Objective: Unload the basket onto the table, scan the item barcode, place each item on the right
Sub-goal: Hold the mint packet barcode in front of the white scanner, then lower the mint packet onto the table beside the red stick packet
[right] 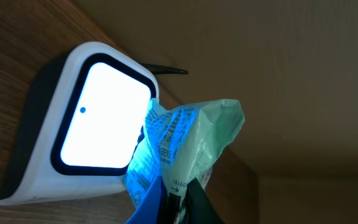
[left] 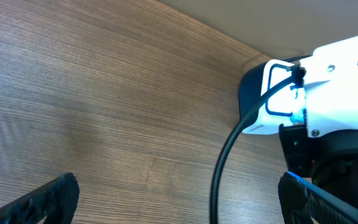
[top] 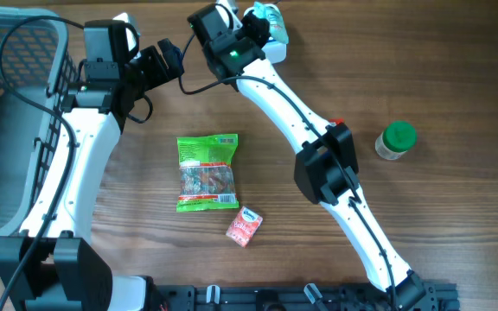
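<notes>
Right hand clenched on green packet, printed side turned toward lit scanner window for reading (print hardly legible). Left hand released, idle above counter.

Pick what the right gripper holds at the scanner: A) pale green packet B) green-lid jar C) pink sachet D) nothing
A: the right gripper is shut on a pale green packet held against the lit scanner; the jar and pink sachet lie on the table.

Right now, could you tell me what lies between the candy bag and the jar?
In the overhead view, the right arm crosses between candy bag and jar.
</notes>
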